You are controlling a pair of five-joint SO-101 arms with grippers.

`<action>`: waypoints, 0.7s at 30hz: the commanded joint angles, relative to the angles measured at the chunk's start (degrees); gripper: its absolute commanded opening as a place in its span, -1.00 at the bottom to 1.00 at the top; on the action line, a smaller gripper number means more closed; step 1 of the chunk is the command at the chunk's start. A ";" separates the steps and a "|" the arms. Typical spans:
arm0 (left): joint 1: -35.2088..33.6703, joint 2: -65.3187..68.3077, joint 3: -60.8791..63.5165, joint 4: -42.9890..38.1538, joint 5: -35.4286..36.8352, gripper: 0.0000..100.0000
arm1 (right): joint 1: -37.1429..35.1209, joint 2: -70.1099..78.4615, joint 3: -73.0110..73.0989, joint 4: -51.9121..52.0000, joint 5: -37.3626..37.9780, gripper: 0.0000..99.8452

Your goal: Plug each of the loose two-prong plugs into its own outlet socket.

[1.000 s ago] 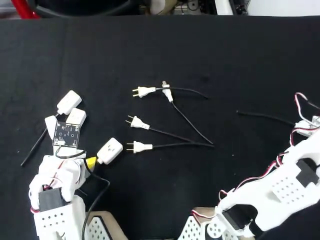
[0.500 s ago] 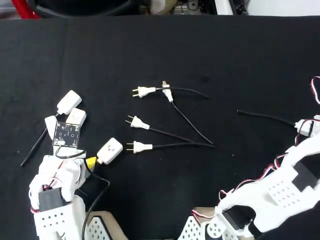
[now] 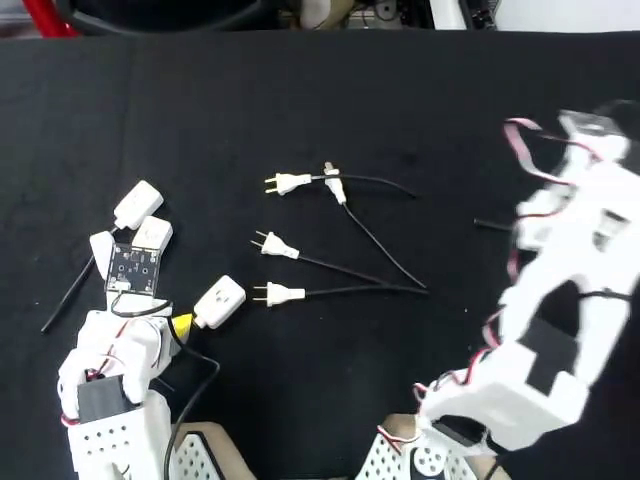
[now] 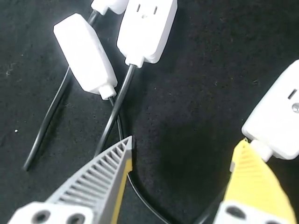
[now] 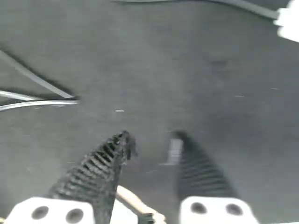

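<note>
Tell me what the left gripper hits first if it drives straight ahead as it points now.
Probably the black cord lying just ahead of the left gripper, then the face-up white socket beyond it; depth is unclear.

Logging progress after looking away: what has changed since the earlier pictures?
The right arm swung from the near right corner toward the middle of the table; its gripper is open and empty. The left arm, the plugs and the sockets stayed put.
</note>
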 commanded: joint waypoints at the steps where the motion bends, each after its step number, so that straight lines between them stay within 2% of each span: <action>1: -0.40 -0.18 -0.31 -0.88 -0.26 -0.35 | -11.25 -6.55 2.59 1.76 -6.59 -0.91; 5: -0.48 -0.18 -0.31 -0.88 -0.26 -0.35 | -24.97 -7.96 3.21 -2.73 -15.82 -0.90; 11: -0.57 -0.18 -0.31 -0.97 -0.26 -0.35 | -42.55 -1.89 3.03 -17.58 -33.85 -0.90; 15: -0.57 -0.18 -0.31 -0.97 -0.26 -0.35 | -48.44 5.76 2.95 -27.25 -42.99 -0.90; 21: -0.57 -0.18 -0.31 -0.97 -0.26 -0.35 | -52.57 16.66 2.95 -40.79 -58.02 -0.90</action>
